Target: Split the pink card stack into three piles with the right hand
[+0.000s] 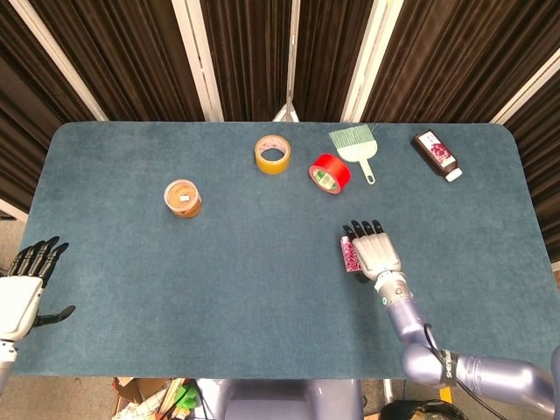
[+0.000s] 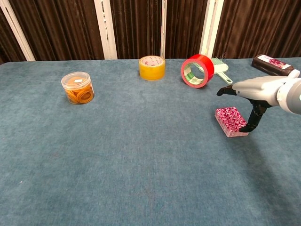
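Right robot hand (image 2: 256, 94) poised over 1 pink card stack (image 2: 231, 121) on the blue bench (image 1: 262, 280), right of centre.

The chest view shows its fingers spread above the stack, with the thumb (image 2: 251, 120) reaching down to the stack's near right corner; nothing is gripped. The head view hides part of the stack under the hand. Only the head view shows the left robot hand (image 1: 22, 293), open and empty off the bench's near left corner. Toward the far edge sit 2 tape rolls, the yellow tape roll (image 1: 272, 154) and the red tape roll (image 1: 329, 172), 1 green brush (image 1: 356, 147) and 1 dark bottle (image 1: 437, 154). 1 clear jar (image 1: 183, 198) stands toward the left.
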Controlling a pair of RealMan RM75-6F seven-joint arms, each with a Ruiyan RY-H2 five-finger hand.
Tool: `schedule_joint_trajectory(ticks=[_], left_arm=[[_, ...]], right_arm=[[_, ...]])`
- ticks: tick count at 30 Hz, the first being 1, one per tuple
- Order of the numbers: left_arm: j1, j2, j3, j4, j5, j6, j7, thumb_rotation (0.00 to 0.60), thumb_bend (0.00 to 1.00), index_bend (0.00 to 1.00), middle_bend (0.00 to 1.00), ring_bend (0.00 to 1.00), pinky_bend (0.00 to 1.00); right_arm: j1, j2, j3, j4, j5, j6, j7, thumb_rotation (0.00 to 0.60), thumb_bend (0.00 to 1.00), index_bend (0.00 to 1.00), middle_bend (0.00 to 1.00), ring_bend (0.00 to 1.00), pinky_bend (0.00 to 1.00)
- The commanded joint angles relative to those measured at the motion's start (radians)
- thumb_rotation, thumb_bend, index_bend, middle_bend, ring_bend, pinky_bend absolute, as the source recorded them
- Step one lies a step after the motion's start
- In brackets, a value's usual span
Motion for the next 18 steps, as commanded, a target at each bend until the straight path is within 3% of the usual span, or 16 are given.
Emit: schedule_joint_trajectory(ticks=[1, 7, 18], left_arm=[[-0.001, 0.002, 0.000, -0.002, 0.001, -0.002, -0.002, 0.600, 0.06, 0.00, 0.00, 0.00, 0.06], [-0.002, 0.004, 0.000, -0.003, -0.001, -0.005, -0.006, 0.600, 0.06, 0.00, 0.00, 0.00, 0.06], [-0.003, 0.006, -0.001, -0.004, -0.006, -0.008, -0.008, 0.600, 0.06, 0.00, 0.00, 0.00, 0.06]], right_arm=[[0.014, -0.014, -0.007, 0.018, 0.024, 0.002, -0.006, 0.600, 0.27, 0.06, 0.00, 0.00, 0.00], [0.039, -0.035, -0.015, 0.049, 0.049, 0.008, -0.005, 0.600, 0.27, 0.12, 0.00, 0.00, 0.00], [0.059, -0.048, -0.032, 0.079, 0.070, 0.015, 0.008, 0.600, 0.27, 0.12, 0.00, 0.00, 0.00]])
